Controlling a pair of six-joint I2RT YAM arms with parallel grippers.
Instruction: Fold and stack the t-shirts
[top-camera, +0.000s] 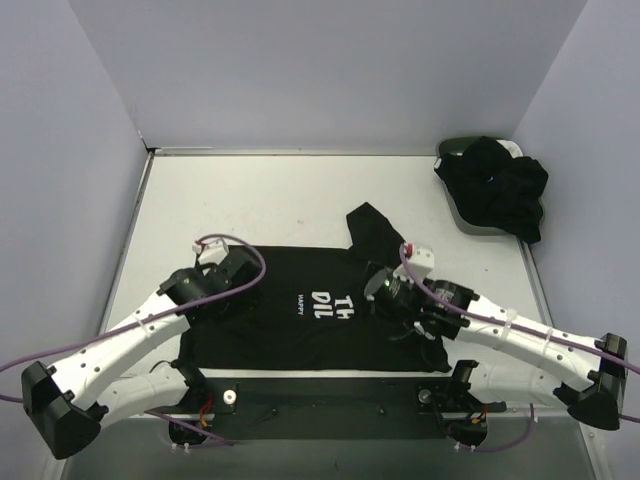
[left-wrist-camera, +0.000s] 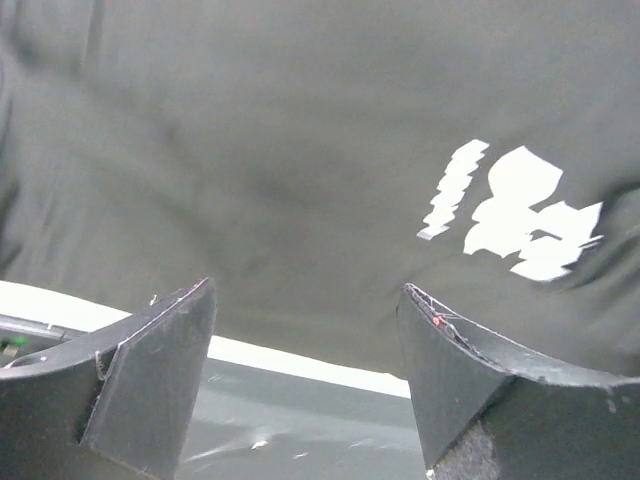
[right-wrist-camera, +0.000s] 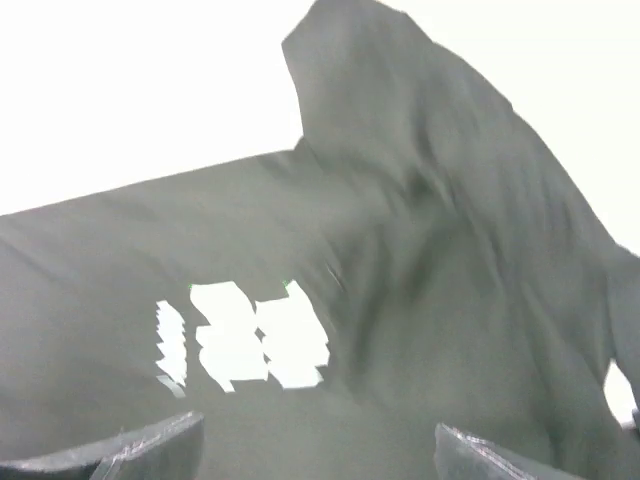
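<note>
A black t-shirt (top-camera: 300, 330) with white lettering (top-camera: 320, 307) lies spread at the near middle of the table, one sleeve (top-camera: 368, 226) sticking out toward the far side. My left gripper (top-camera: 236, 272) hovers open and empty over the shirt's left part; its wrist view shows the cloth (left-wrist-camera: 250, 170), the lettering (left-wrist-camera: 520, 215) and the gap between the fingers (left-wrist-camera: 305, 300). My right gripper (top-camera: 385, 287) is open and empty above the shirt's right part (right-wrist-camera: 430, 300), near the lettering (right-wrist-camera: 245, 335). More black shirts (top-camera: 500, 190) lie heaped at the far right. Something white shows under the heap.
A dark oval basket (top-camera: 455, 150) sits under the heap at the far right corner. Purple walls close the table at the back and both sides. A dark strip (top-camera: 330, 395) with the arm bases runs along the near edge, also showing in the left wrist view (left-wrist-camera: 300, 420).
</note>
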